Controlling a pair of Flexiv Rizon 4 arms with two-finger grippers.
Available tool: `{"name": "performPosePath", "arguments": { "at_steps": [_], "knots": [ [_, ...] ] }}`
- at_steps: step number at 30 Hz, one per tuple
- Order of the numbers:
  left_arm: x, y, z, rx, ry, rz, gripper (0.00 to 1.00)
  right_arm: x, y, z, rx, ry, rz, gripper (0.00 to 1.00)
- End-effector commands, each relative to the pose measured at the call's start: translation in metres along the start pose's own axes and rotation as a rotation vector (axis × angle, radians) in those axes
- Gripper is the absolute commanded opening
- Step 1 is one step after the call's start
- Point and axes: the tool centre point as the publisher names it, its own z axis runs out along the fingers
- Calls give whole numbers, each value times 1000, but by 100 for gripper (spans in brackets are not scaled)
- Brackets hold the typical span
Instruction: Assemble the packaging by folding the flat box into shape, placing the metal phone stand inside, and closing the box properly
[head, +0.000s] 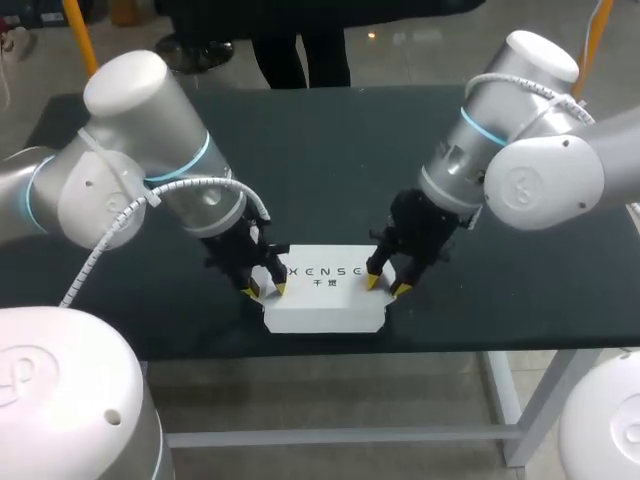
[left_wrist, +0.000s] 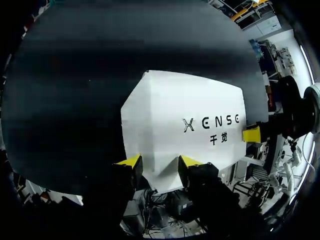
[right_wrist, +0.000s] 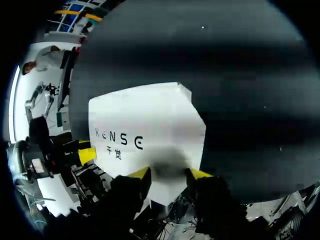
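Currently left gripper (head: 264, 291) and right gripper (head: 386, 286), jaws spread, straddle opposite ends of the flat white box (head: 325, 305)

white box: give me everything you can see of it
The white box lies flat, not yet folded, on the dark table near its front edge. Looks like matte card, dark print on top, both ends tapering to angled flaps. The left gripper stands open over its left end, the right gripper open over its right end; contact unclear.
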Motion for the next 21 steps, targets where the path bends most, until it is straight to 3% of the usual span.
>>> {"name": "performPosePath", "arguments": {
  "at_steps": [1,21],
  "knots": [
    [-4,1,4,3,38,3,48,0,1,3,4,9,-3,51],
    [-4,-2,9,-9,123,23,48,1,-4,4,-93,64,-40,56]
  ]
}}
